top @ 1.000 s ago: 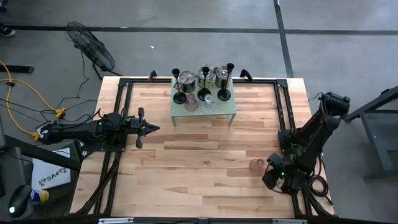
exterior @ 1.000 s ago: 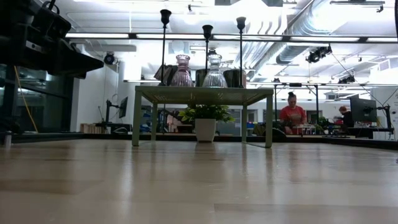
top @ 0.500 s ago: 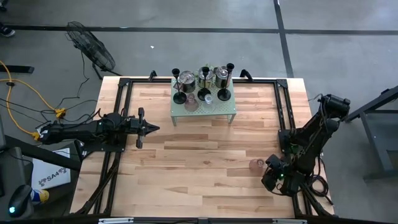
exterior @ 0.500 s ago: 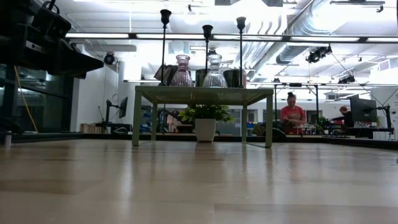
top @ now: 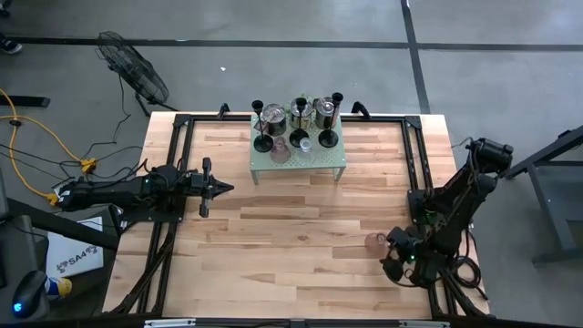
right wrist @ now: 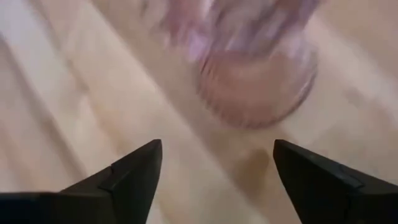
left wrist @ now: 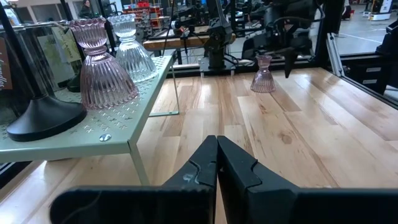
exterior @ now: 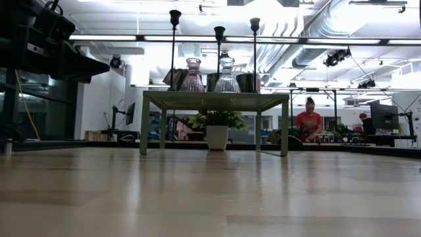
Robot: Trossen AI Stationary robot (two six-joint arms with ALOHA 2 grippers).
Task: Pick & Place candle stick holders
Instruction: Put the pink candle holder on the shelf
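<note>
A small pink glass candle stick holder (top: 373, 241) stands on its round base on the table near the right edge, and it also shows in the left wrist view (left wrist: 262, 67). My right gripper (top: 386, 250) is just beside it, tilted down and open. In the right wrist view the pink holder (right wrist: 255, 81) lies ahead of the gripper (right wrist: 217, 143), beyond the fingertips and clear of them. More holders stand on the pale green rack (top: 310, 162): black stemmed ones (top: 329, 138), silver cups (top: 273, 115), a pink one (left wrist: 99, 68) and a clear one (left wrist: 132, 53). My left gripper (top: 228, 189) waits at the left, shut and level.
The rack stands on four legs at the far middle of the table, with a potted plant (exterior: 217, 122) behind it. A black frame (top: 414, 173) runs along the table's sides. Bare wood lies between the two arms. A person (exterior: 309, 122) sits far behind the table.
My right gripper's wrist has rolled a little beside the pink glass holder on the table. The holder stands where it stood.
</note>
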